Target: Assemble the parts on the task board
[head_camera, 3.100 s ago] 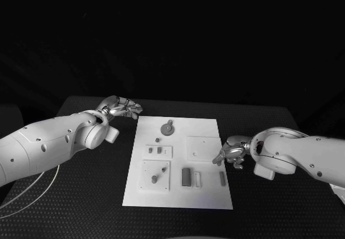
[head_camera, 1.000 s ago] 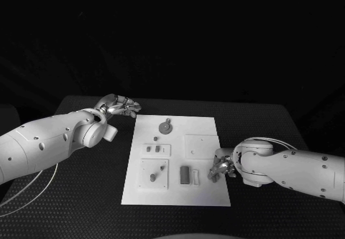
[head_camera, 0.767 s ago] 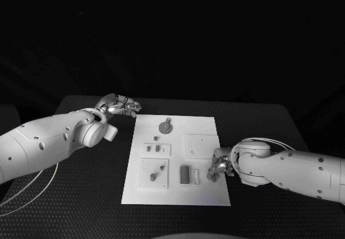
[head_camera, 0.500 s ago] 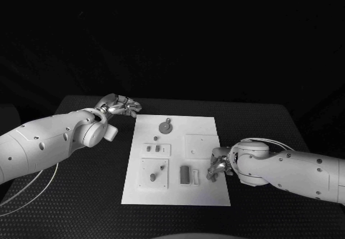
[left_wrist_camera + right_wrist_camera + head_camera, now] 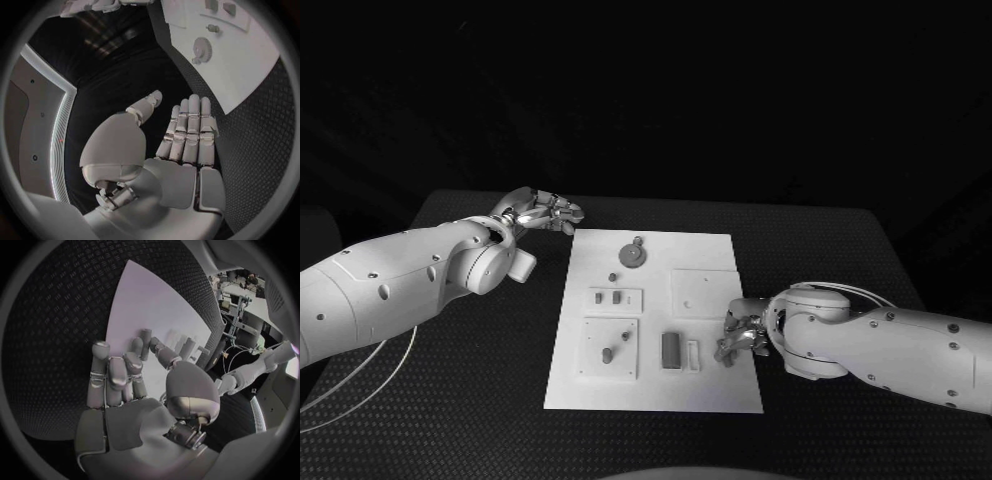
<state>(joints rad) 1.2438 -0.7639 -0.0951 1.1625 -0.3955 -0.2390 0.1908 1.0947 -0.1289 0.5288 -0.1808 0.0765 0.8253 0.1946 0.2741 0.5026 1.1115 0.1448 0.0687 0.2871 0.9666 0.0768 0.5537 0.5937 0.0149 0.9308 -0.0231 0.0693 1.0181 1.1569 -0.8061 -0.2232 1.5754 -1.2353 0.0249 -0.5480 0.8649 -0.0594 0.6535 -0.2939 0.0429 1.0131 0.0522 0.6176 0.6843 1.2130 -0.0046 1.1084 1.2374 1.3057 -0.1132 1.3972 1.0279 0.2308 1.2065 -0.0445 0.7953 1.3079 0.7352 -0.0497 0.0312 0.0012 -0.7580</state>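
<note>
The white task board (image 5: 653, 390) lies in the middle of the black table. On it are a round toothed part (image 5: 635, 256), two small parts (image 5: 606, 297) in a plate, a dark bar (image 5: 671, 351) and a pale bar (image 5: 692, 356). My right hand (image 5: 738, 338) is bent down over the board's right edge, its fingertips (image 5: 145, 342) above the white board (image 5: 144, 300). Whether it grips a part there is hidden. My left hand (image 5: 542, 212) hovers off the board's far left corner, its fingers (image 5: 187, 130) straight and holding nothing.
A raised square plate (image 5: 701, 293) sits on the board just beyond the right hand. A second square plate (image 5: 610, 350) with two small parts lies near the left front. The toothed part (image 5: 201, 48) and board (image 5: 262, 85) show beyond the left hand.
Since 3.1 s ago my right hand has come nearer along the board's right edge, over where a slim grey part lay. In the last second it has barely moved. The left hand stays put.
</note>
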